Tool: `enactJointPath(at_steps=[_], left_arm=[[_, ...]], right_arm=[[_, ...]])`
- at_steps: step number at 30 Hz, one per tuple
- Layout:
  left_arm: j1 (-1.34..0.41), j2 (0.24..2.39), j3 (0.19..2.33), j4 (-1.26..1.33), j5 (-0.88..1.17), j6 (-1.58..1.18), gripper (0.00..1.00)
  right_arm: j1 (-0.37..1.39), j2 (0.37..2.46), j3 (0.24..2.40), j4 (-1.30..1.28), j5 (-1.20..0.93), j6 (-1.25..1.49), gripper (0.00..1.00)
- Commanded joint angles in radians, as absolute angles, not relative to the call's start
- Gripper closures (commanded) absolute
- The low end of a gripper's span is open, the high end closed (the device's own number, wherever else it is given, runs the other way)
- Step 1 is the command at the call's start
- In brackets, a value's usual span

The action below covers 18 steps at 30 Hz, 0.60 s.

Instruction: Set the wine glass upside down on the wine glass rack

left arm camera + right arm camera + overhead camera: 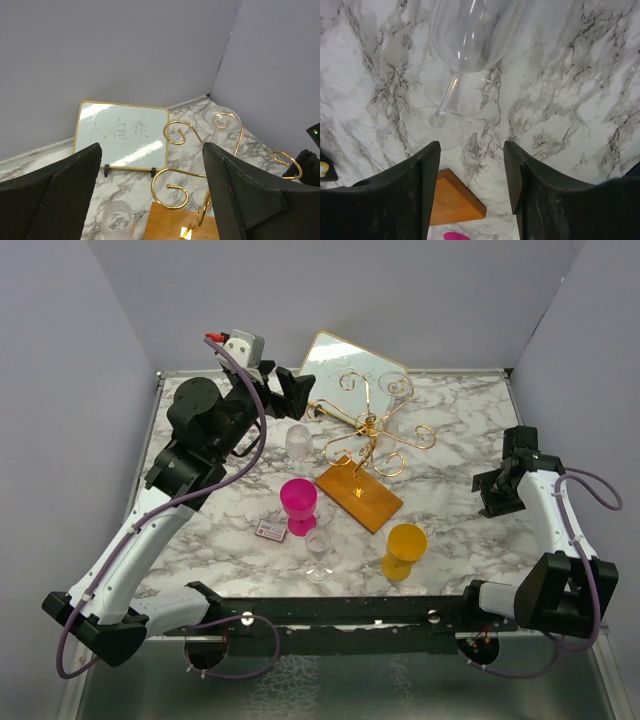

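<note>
Wine glass: A clear stemmed wine glass (319, 555) stands upright near the front edge of the marble tabletop (460, 440). Its foot is down, its mouth is up and its long axis is vertical, and it stands apart from the rack.
Neighbours: Just behind it on the left is a pink goblet (299, 502), with a small card (270, 531) beside that. A yellow goblet (405, 548) stands to its right.
Wine glass rack: The gold wire wine glass rack (370, 430) rises mid-tabletop from its wooden base (360, 497), scrolls spread. What looks to me like a hung glass (212, 114) sits foot-up in a far scroll.
Left claw: My left claw (298, 392) hangs just left of the rack, fingers spread wide and gripping nothing. A stubby clear glass (299, 440) shows low between them, untouched.
Right claw: My right claw (492, 492) sits at the right side, close to a clear stemmed glass, fingers parted and empty.
Backdrop: A gold-framed whiteboard (350, 358) leans against the rear wall.
</note>
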<state>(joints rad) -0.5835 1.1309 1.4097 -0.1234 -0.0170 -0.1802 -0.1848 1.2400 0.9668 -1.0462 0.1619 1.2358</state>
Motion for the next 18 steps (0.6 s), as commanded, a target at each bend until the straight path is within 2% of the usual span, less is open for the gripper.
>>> enactJointPath(at_steps=[1, 5, 9, 18], left_arm=[[-0.579, 1.128, 1.425, -0.121, -0.039, -0.16, 0.15], [-0.58, 1.134, 1.426, -0.121, -0.043, -0.155, 0.15], [-0.58, 1.148, 1.444, -0.123, -0.04, -0.152, 0.15], [-0.58, 1.155, 1.478, -0.131, -0.035, -0.145, 0.15]], right_arm=[[-0.186, 1.285, 1.056, -1.022, 0.252, 1.261, 0.45], [-0.186, 1.318, 1.031, -1.033, 0.229, 1.319, 0.45], [-0.186, 1.339, 0.938, -0.938, 0.143, 1.396, 0.47], [-0.186, 1.436, 0.977, -0.83, 0.135, 1.43, 0.49]])
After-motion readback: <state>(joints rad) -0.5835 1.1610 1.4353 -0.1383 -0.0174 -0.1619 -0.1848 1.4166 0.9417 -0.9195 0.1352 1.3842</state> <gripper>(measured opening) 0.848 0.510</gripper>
